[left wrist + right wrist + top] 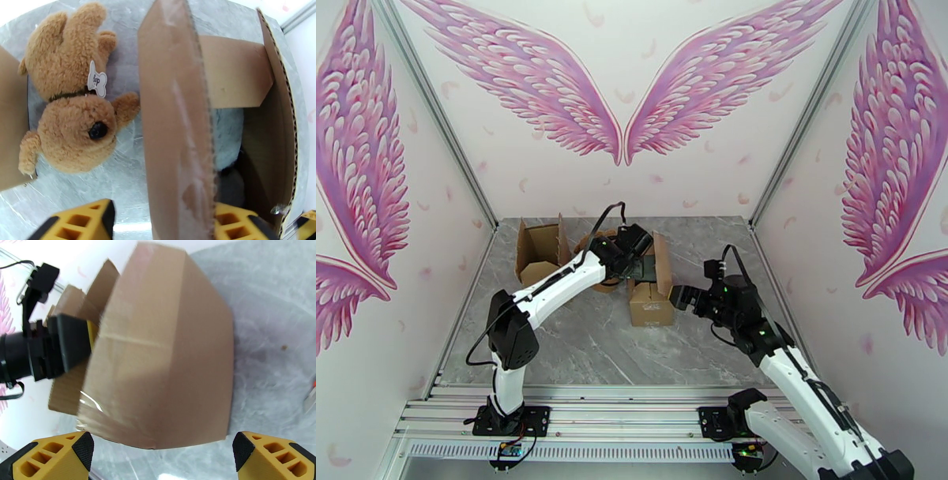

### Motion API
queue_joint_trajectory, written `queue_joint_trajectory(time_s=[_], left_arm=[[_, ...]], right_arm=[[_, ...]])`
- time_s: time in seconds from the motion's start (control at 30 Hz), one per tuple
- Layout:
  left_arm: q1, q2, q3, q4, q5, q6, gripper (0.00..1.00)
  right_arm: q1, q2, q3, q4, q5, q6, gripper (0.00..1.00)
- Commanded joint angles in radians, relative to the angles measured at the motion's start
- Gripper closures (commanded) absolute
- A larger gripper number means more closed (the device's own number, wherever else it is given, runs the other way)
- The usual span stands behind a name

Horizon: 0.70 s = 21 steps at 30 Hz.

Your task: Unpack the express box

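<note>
At express box (652,306), left gripper (162,215) straddles flap (177,130), jaws half-wide, not clamped; right gripper (162,458) wide beside box; plush dog (71,118) on tabletop (126,177).

— What colour is the corrugated cardboard box (158,358)?
— Plain tan-brown. Beside it, the fluffy plush dog (75,118) is golden-brown, with a black bead on its face and a white bone-shaped tag (97,83).
— And under the box?
— Grey marbled stone tabletop (592,347). Behind the box, pink feathered wings (537,87) on a white wall.

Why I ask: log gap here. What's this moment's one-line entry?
left gripper: astride box flap | right gripper: open, facing box | plush dog: on table beside box
</note>
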Motion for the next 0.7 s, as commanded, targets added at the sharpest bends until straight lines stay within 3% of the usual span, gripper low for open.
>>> queue_joint_trajectory(time_s=[0.0,0.2,0.3,0.5,0.67], left_arm=[[0.014,-0.069,-0.027,0.031,0.020,0.007,0.62],[0.033,-0.116,-0.095,0.087,0.047,-0.001,0.85],[0.035,-0.153,-0.140,0.135,0.067,-0.016,0.91],[0.026,-0.237,-0.240,0.252,0.092,-0.071,0.97],[0.016,-0.283,-0.278,0.293,0.070,-0.090,1.00]], right_arm=[[0.035,0.051,0.131,-0.145,0.171,-0.074,0.01],[0.147,0.259,0.387,-0.300,0.346,-0.130,0.01],[0.219,0.383,0.513,-0.379,0.436,-0.154,0.00],[0.322,0.601,0.733,-0.551,0.615,-0.142,0.01],[0.340,0.665,0.794,-0.598,0.669,-0.132,0.01]])
